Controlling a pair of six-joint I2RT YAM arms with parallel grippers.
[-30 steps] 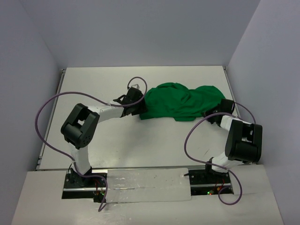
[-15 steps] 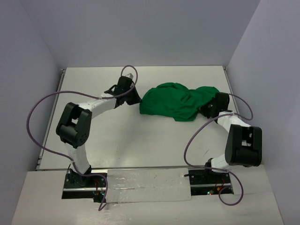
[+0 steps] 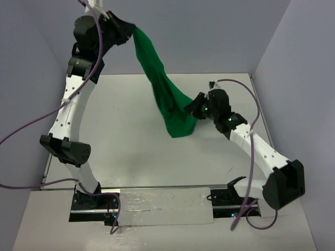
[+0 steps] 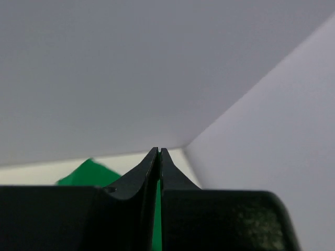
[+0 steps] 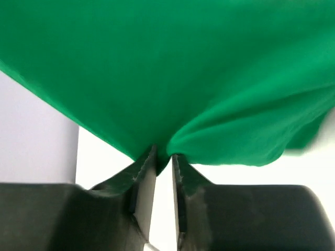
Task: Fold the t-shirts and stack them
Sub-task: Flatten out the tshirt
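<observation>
Garment: one bright green t-shirt [image 3: 166, 99], seen from overhead, strung above the table [image 3: 115, 130] between two hands. Its upper end is high at the back-left and the rest slopes down to the right over mid-table.
Left hand [image 3: 130, 30]: at the top of a tall-reaching arm, with the shirt's upper edge issuing from it. Fingertips too small here to make out.
Right hand [image 3: 192, 109]: against the shirt's right edge, low down, tips visible in front of the cloth. A flap of shirt hangs below it; whether the flap touches the table cannot be told.

Left wrist view. Left hand [image 4: 158, 152]: fingers pressed together with a thin green sliver caught in the seam between them — clamped on the t-shirt. A further patch of t-shirt [image 4: 86, 175] shows beyond, blurred; the rest is cut off behind the hand's body.

Right wrist view. Right hand [image 5: 163, 157]: fingers nearly closed, with a narrow slit between and a pucker of cloth nipped at the tips. T-shirt [image 5: 183, 68] fills the upper frame, its edges cut off — sleeves and collar not distinguishable.
</observation>
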